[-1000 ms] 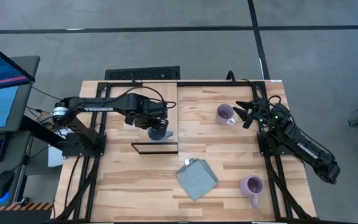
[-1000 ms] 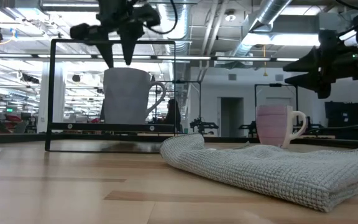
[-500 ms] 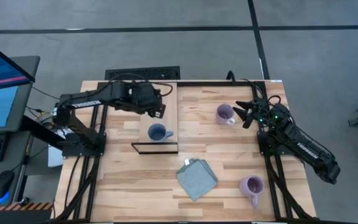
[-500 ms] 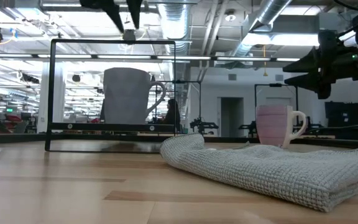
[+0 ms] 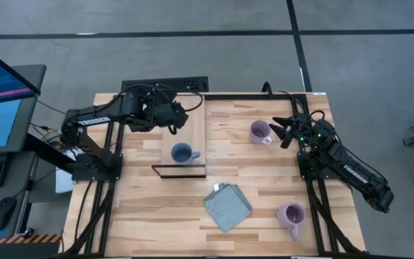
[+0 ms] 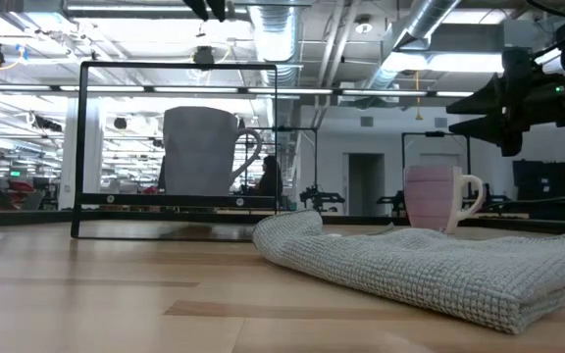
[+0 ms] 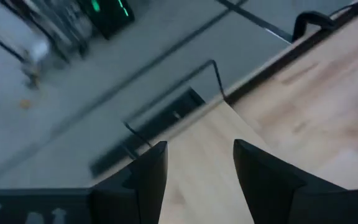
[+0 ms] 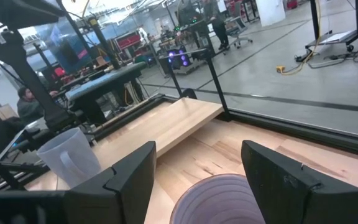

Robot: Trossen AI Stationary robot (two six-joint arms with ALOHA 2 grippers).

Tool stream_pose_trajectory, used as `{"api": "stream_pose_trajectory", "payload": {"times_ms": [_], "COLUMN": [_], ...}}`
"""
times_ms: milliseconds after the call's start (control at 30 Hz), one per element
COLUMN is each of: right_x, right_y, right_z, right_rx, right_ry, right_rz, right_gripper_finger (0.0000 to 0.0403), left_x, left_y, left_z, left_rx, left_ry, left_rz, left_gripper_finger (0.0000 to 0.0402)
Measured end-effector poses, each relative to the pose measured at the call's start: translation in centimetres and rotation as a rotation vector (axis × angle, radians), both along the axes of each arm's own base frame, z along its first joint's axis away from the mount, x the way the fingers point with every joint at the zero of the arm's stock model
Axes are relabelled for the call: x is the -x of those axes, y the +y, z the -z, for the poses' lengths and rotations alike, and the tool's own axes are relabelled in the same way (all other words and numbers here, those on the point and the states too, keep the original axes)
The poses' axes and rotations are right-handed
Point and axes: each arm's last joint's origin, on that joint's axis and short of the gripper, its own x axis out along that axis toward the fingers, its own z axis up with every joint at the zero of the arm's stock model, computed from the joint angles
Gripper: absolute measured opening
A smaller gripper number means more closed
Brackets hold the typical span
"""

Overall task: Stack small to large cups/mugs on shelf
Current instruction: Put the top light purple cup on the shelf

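The dusty blue mug (image 5: 183, 153) (image 6: 200, 152) stands upright on its base on the near part of the light-wood shelf (image 5: 190, 115), handle toward the right. My left gripper (image 5: 180, 121) (image 7: 199, 144) hangs open above the shelf, on the far side of this mug and clear of it. One lilac mug (image 5: 259, 132) (image 8: 216, 198) stands on the tabletop. My right gripper (image 5: 277, 129) (image 8: 197, 149) is open just right of it, fingers pointing at it without touching. The second lilac mug (image 5: 291, 214) stands near the table's near right corner.
A folded grey-blue cloth (image 5: 227, 206) (image 6: 430, 265) lies on the tabletop on the near side of the shelf. A dark metal frame (image 5: 179, 171) edges the shelf's near end. Bare tabletop (image 5: 142, 208) lies to the near left.
My left gripper has risen from just above the blue mug and drawn back toward the table's far edge, now high over the shelf. The blue mug has stayed upright on the shelf. The right arm has kept still.
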Motion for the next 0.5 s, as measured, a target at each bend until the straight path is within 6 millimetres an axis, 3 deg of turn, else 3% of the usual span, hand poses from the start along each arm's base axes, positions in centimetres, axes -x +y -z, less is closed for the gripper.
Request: {"api": "stream_pose_trajectory", "payload": {"times_ms": [233, 500], "right_x": [0.0, 0.0], "right_y": [0.0, 0.0], "right_z": [0.0, 0.0], "right_rx": [0.001, 0.006], "right_ry": [-0.001, -0.006], "right_rz": [0.000, 0.003], "right_gripper_finger": [0.0260, 0.0260], "left_x": [1.4, 4.2], "left_y": [-1.8, -5.9], "left_z": [-1.5, -3.1], "left_rx": [-0.083, -0.174], "left_ry": [0.019, -0.099], "left_rz": [0.111, 0.181], "left_gripper_finger": [0.0177, 0.0177]}}
